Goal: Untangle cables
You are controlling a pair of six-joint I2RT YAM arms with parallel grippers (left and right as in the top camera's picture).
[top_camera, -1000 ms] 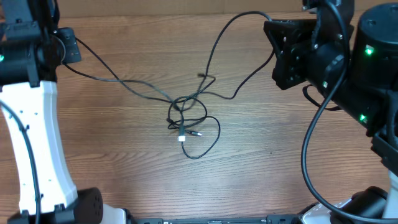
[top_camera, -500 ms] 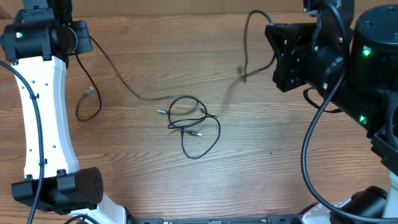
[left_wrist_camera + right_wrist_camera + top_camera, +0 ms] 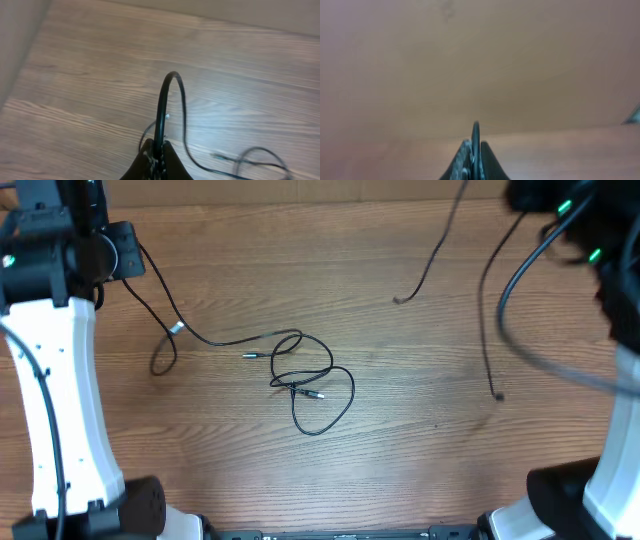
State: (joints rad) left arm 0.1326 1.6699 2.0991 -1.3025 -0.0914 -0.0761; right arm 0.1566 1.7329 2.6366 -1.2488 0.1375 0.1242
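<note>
A small coil of thin black cable with silver plug tips lies at the table's middle. My left gripper is shut on a black cable that arches up and drops back to the table. In the overhead view this cable runs from the left gripper at the far left down to the coil. My right gripper is shut on another black cable, held high. That cable hangs free at the upper right, one tip above the table.
The white left arm stands along the left side. The right arm is blurred at the upper right, with its thicker wires looping below. Another thin strand end hangs at the right. The wooden table fills the view.
The right arm has swung away, lifting its cable free of the tangle. The left-held cable has shifted and now trails to the coil. The coil stays in the middle.
</note>
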